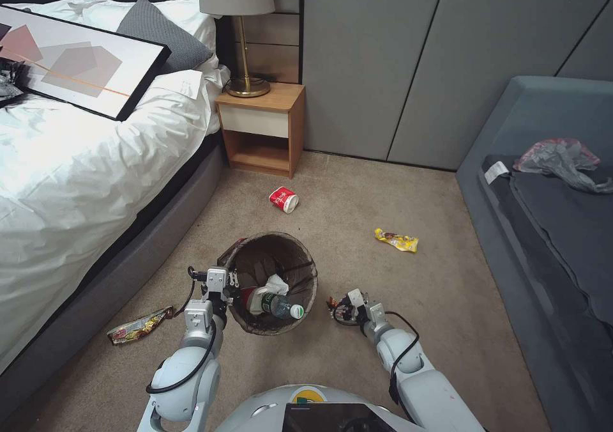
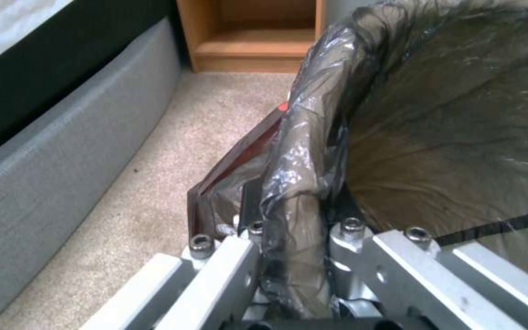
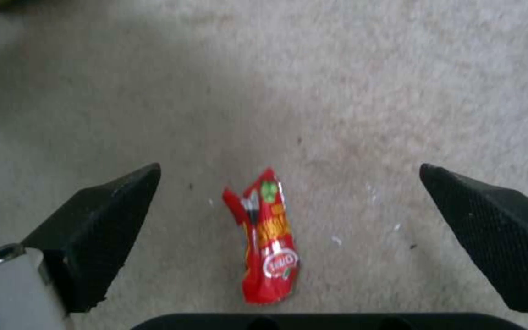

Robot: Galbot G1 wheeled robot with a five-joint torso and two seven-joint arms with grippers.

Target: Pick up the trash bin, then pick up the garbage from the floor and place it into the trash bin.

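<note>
Between the open right end effector's (image 3: 288,206) fingers lies a red wrapper (image 3: 268,238).

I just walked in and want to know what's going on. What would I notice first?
First, the trash bin in the middle of the carpet, its rim pinched by the left hand, with a bottle and tissue already inside. Just right of it, the right hand hangs open over a red snack wrapper on the floor. Farther off lie a red-and-white cup near the nightstand and a yellow wrapper.
</note>
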